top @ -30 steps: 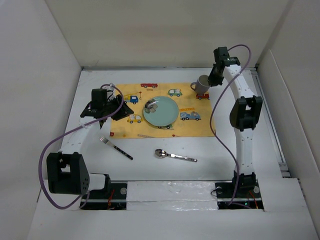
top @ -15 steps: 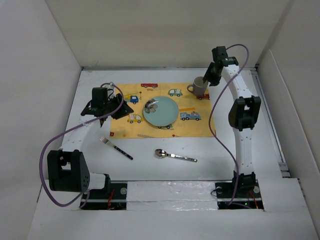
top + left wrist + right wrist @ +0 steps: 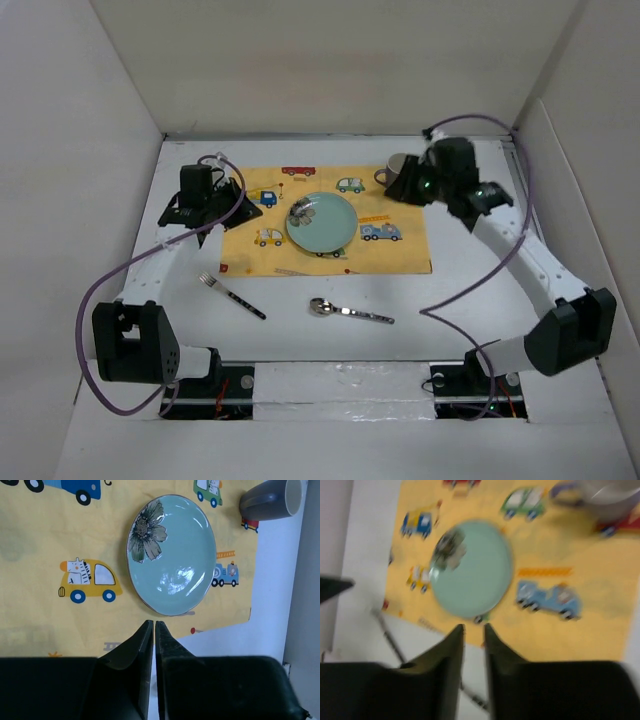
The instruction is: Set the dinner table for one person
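While the spoon (image 3: 349, 313) and fork (image 3: 231, 295) lie unplaced on the dinner table (image 3: 300, 330) (both grippers empty, jaws nearly closed), the plate (image 3: 321, 221) and mug (image 3: 402, 174) already sit on the placemat (image 3: 400, 255) beyond.

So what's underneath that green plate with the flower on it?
The plate sits on a yellow placemat printed with cartoon vehicles, which lies on the white dinner table. Whatever print lies directly beneath the plate is covered.
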